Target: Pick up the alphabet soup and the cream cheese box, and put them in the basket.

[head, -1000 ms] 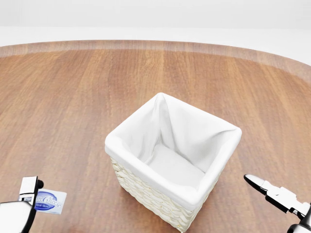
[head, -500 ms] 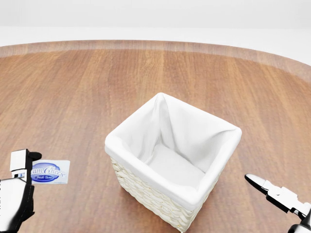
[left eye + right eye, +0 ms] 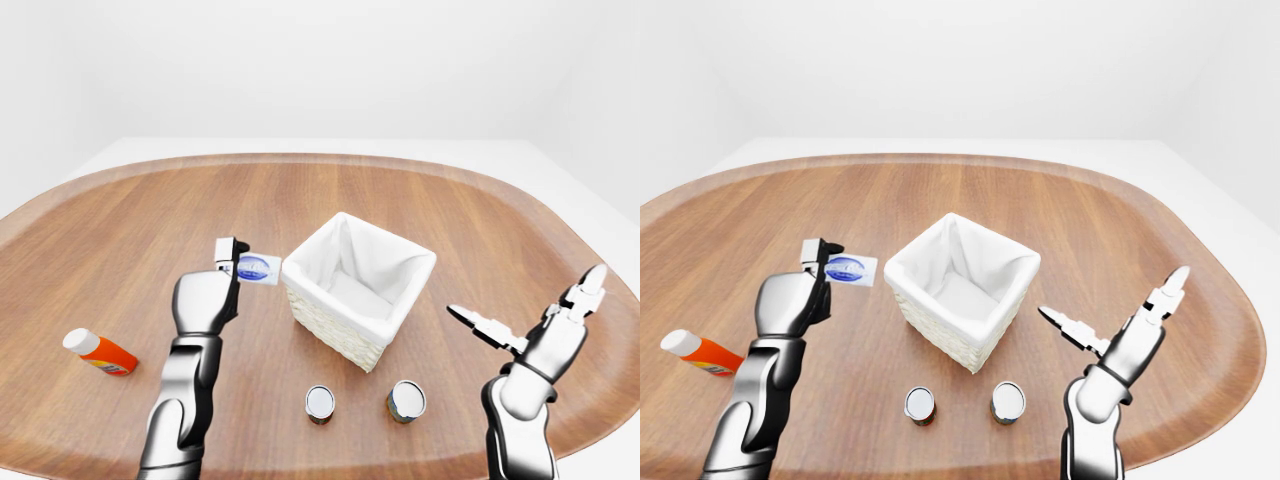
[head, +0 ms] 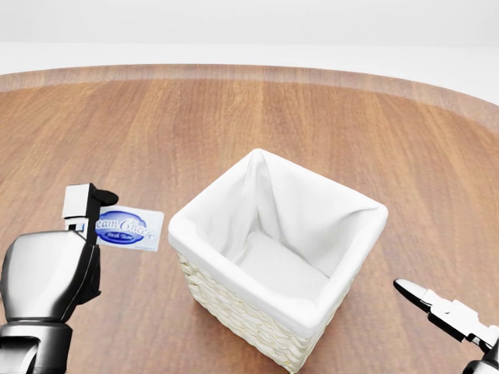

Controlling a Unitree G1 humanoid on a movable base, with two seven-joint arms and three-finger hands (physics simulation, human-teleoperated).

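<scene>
The cream cheese box point(image 4: 129, 227), white with a blue oval label, is pinched in my left hand point(image 4: 90, 204). The hand holds it in the air just left of the basket point(image 4: 181, 234). The basket is white wicker with a white cloth lining and nothing shows inside it. Two small cans point(image 3: 320, 402) point(image 3: 406, 400) stand on the table below the basket in the left-eye view. I cannot tell which is the alphabet soup. My right hand point(image 3: 530, 305) is open and empty, to the right of the cans and below right of the basket.
An orange bottle with a white cap point(image 3: 100, 352) lies at the left of the left-eye view, left of my left arm. The round wooden table point(image 3: 480, 210) spreads around the basket, and its near edge runs just below the cans.
My left hand has risen and moved right toward the basket, carrying the cream cheese box with it. The right hand and the basket have not moved.
</scene>
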